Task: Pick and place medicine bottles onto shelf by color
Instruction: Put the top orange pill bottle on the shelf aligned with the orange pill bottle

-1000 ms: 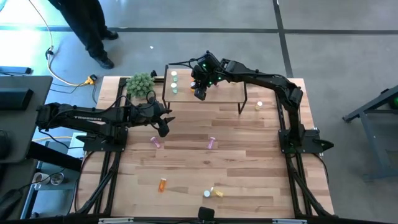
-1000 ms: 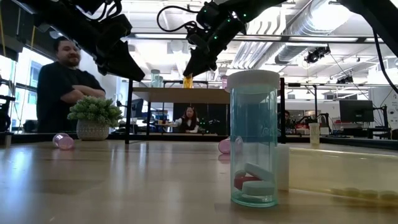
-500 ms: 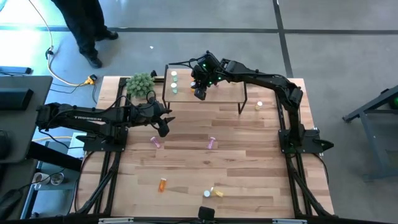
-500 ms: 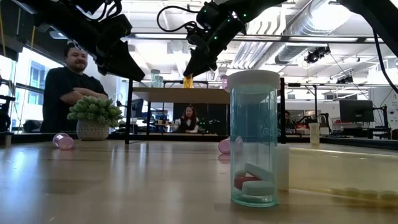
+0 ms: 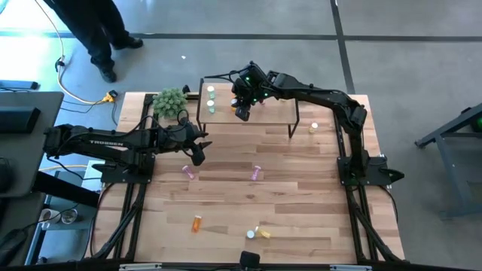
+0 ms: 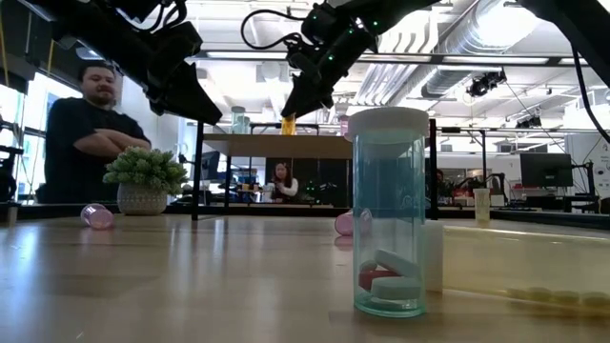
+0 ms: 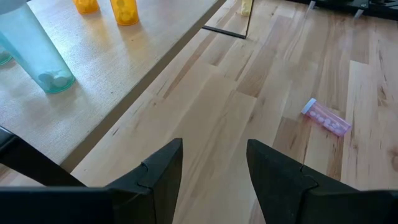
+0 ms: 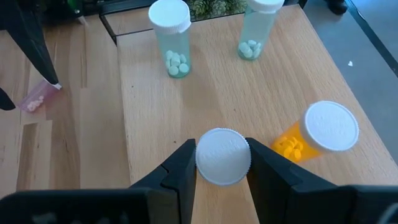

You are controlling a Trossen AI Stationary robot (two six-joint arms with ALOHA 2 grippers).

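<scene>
Right claw (image 8: 222, 167) over small light-wood shelf on black legs (image 5: 263, 114), upper centre of high view. Right wrist view alone shows grip: fingers clamped on white-capped bottle (image 8: 223, 156), beside orange white-capped pill bottle (image 8: 314, 135) and two green translucent bottles (image 8: 172, 38).

Left claw (image 7: 214, 168) part open, empty, above wooden table (image 5: 301, 196). Left wrist view shows pink bottle (image 7: 327, 117) lying on table.
</scene>
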